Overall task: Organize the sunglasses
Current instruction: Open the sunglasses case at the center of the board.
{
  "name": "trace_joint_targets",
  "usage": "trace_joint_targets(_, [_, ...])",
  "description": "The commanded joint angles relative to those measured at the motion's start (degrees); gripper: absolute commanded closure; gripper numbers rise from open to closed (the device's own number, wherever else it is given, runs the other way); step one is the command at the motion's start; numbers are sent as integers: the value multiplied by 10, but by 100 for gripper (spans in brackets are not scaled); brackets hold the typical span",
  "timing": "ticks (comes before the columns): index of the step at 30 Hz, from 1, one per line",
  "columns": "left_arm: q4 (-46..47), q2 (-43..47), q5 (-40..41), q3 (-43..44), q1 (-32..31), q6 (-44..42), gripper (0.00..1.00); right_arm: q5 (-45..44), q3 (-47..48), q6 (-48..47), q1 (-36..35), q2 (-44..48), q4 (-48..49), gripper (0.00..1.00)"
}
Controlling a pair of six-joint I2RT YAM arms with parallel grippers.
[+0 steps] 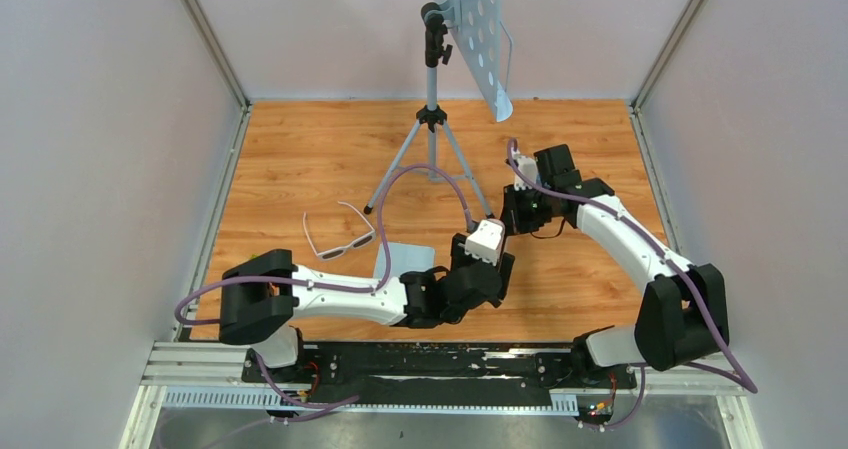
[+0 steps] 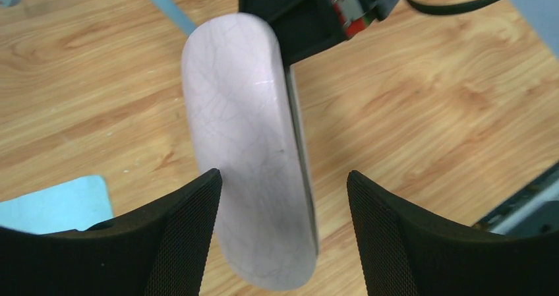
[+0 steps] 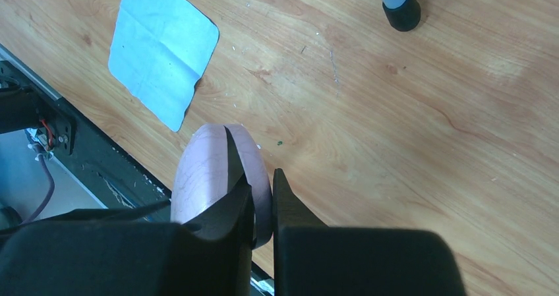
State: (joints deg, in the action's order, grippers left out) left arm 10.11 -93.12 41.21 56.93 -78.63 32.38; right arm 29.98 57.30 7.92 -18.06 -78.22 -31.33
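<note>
The sunglasses (image 1: 340, 241), white frame with dark lenses, lie open on the wooden table to the left of centre, away from both grippers. The pale pink oval case (image 2: 247, 171) is held in the air over the table. My right gripper (image 3: 262, 177) is shut on one shell of the case (image 3: 204, 171) at its far end, with one finger in the slit between the shells. My left gripper (image 2: 283, 177) is open and straddles the case's near end. Its left finger sits at the case's side and its right finger stands apart. In the top view the left gripper (image 1: 497, 269) and right gripper (image 1: 515, 219) hide the case.
A light blue cloth (image 1: 408, 259) lies flat on the table beside the left arm, and also shows in the right wrist view (image 3: 161, 52). A tripod (image 1: 432, 119) with a perforated plate (image 1: 470, 29) stands at the back centre. One foot of the tripod (image 3: 401, 6) is near the right gripper.
</note>
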Motion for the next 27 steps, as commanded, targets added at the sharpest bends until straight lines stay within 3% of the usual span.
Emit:
trace_joint_targets(1, [-62,-15,77,23,-8,4,28,2,-8,11,-4,17,-13,100])
trace_joint_targets(15, [-210,34,224,-12,-1,109,32,32,-27,-37,-3,25,-14,100])
trace_joint_targets(24, [-191,134,251,-98,31,110,34,36,-34,-60,-5,22,-22,100])
trace_joint_targets(27, [-126,154,212,-123,32,66,33,36,-29,-58,-5,15,-22,100])
